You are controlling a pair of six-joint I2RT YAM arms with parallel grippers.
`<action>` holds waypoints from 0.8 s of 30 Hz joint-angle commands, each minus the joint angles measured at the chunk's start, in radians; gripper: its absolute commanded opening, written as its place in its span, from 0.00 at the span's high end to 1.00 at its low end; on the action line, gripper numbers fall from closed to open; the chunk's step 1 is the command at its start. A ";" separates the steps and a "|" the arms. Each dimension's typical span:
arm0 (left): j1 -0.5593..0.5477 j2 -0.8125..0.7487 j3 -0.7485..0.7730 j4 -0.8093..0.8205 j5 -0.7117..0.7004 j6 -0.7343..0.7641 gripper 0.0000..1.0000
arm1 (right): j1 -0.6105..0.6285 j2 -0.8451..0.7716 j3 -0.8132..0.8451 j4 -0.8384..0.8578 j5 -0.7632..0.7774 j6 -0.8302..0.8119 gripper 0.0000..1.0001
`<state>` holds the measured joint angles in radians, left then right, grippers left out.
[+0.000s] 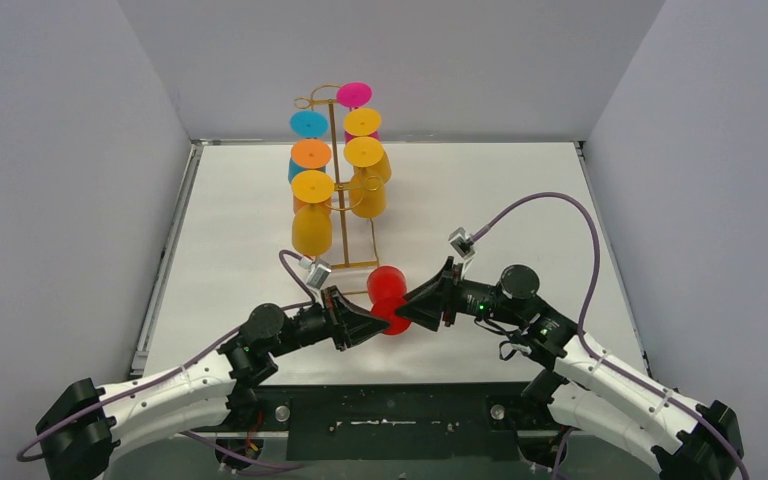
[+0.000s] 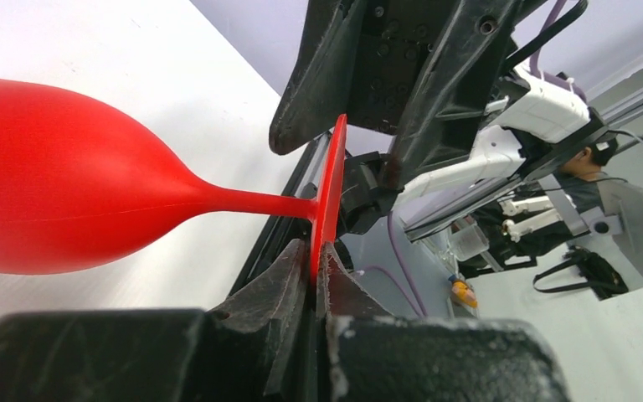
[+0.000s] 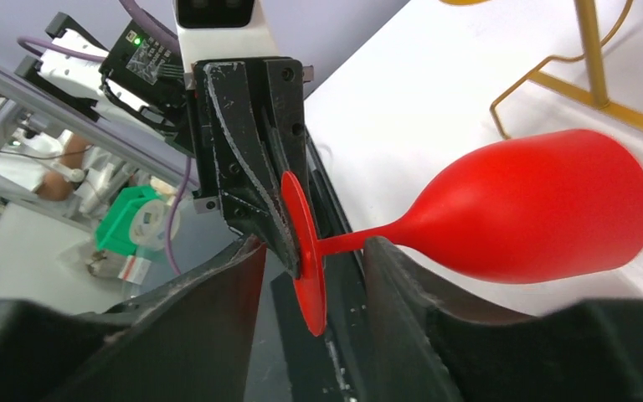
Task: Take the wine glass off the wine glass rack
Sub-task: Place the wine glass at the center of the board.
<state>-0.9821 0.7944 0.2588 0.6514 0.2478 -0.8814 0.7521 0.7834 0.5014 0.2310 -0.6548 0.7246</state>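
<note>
- Pinching the rim of the red foot, the left end effector is seen fully closed on the wine glass.
- The right end effector is held part-way open; its fingers are set to either side of the foot and stem, with a gap visible on both sides.
- The glass is carried upside down between the two end effectors, off the hooks, with its bowl turned toward the desk, near the rack's looped base.
- Yellow, orange, blue and magenta glasses are seen hanging upside down on the gold rack, which is stood on the white desk.
</note>
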 commanded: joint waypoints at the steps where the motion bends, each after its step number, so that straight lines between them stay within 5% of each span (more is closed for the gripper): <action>1: -0.005 -0.045 0.002 0.033 0.019 0.098 1.00 | 0.007 -0.008 0.086 -0.043 0.057 -0.045 0.44; 9: -0.005 -0.086 -0.038 0.040 0.043 0.171 1.00 | 0.003 -0.044 0.229 -0.266 0.271 -0.135 0.17; 14: -0.005 -0.087 -0.174 0.331 0.142 0.188 1.00 | -0.025 0.029 0.345 -0.497 0.488 -0.132 0.13; 24: -0.007 -0.115 -0.224 0.337 0.289 0.349 1.00 | -0.219 0.032 0.238 -0.353 0.205 -0.073 0.09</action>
<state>-0.9821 0.6868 0.0395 0.8463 0.4324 -0.6243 0.6239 0.8040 0.7479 -0.1925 -0.3084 0.6231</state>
